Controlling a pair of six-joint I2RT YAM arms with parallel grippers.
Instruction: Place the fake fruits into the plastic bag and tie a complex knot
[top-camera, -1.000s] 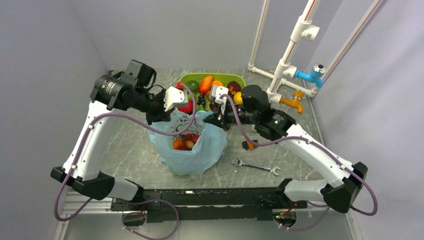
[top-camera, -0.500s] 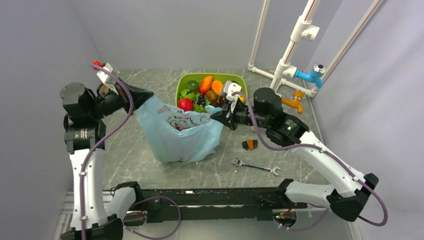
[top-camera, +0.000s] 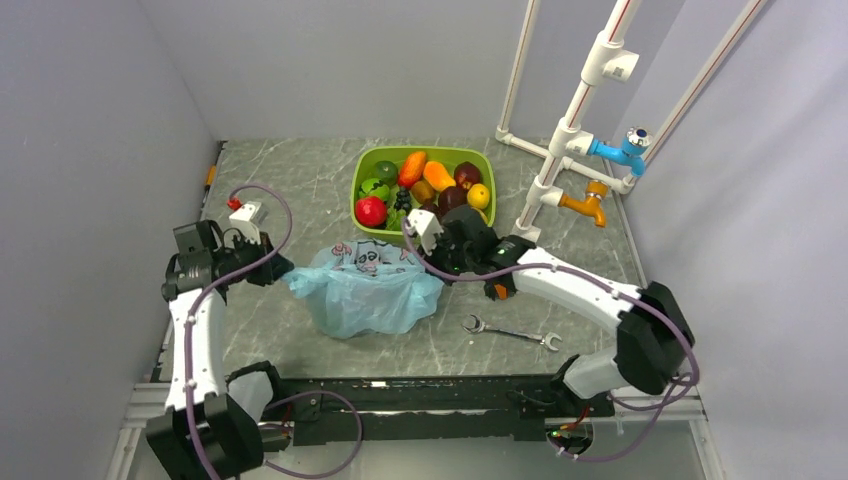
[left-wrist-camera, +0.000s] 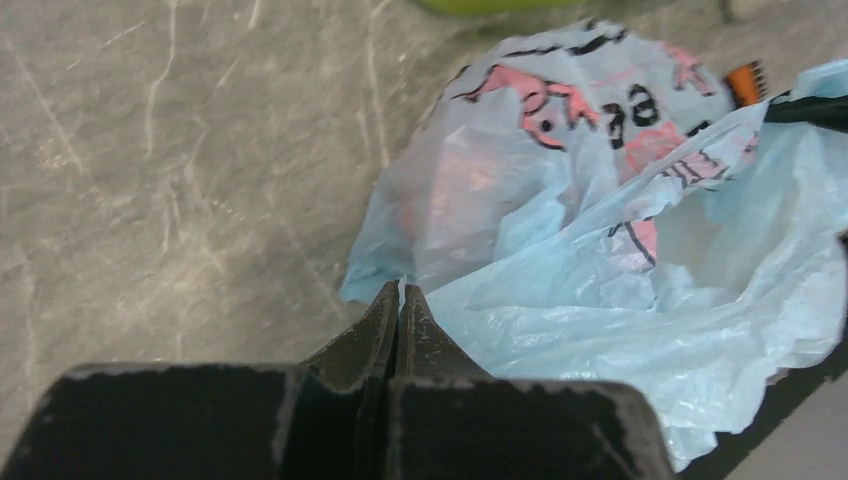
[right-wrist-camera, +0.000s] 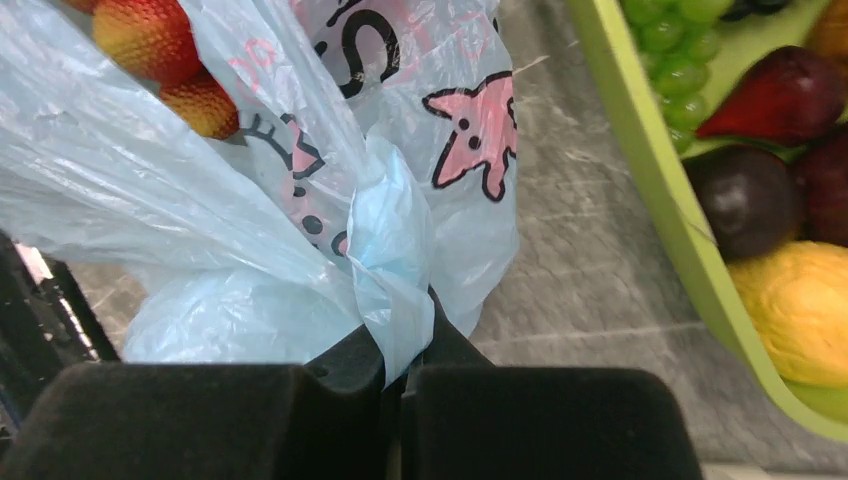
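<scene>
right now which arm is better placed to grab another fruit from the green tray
Right, probably: the right tool is close to the tray, while the left tool is on the far side of the plastic bag. Both are shut on the bag, so it must release first.

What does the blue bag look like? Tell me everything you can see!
The plastic bag is thin, crinkly, see-through light blue, with black and pink cartoon figures printed on it. It sits slumped on the grey table, near the green tray. Red-orange fruits show through its side. The left gripper pinches one edge, and the right gripper pinches a bunched-up piece on the other side.
</scene>
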